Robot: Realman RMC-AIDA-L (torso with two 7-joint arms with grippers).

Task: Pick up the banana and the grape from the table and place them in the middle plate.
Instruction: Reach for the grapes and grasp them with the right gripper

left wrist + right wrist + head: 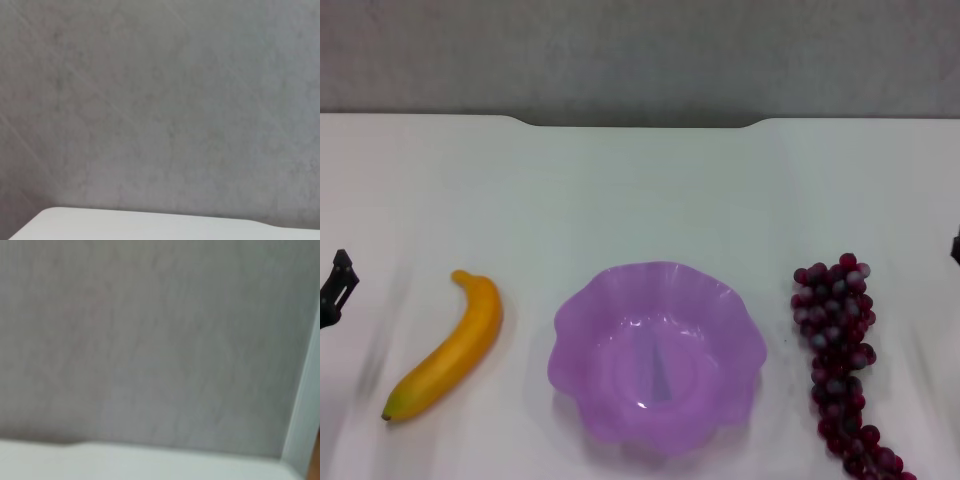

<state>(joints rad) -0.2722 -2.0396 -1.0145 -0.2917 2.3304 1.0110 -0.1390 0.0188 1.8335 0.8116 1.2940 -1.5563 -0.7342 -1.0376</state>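
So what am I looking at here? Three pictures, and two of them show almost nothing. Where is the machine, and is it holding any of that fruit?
It is a robot with two arms and three cameras. The picture with the fruit comes from its head, looking down at a white table. On it lie a banana on the robot's left, a purple scalloped plate in the middle, and a bunch of dark grapes on the right. The plate has nothing in it.

The other two pictures come from cameras on the wrists. Both point at a grey wall above the table's edge, so they show little.

Only dark tips of the arms show: the left gripper at the left border, the right gripper at the right. Neither touches the fruit, so nothing is held.
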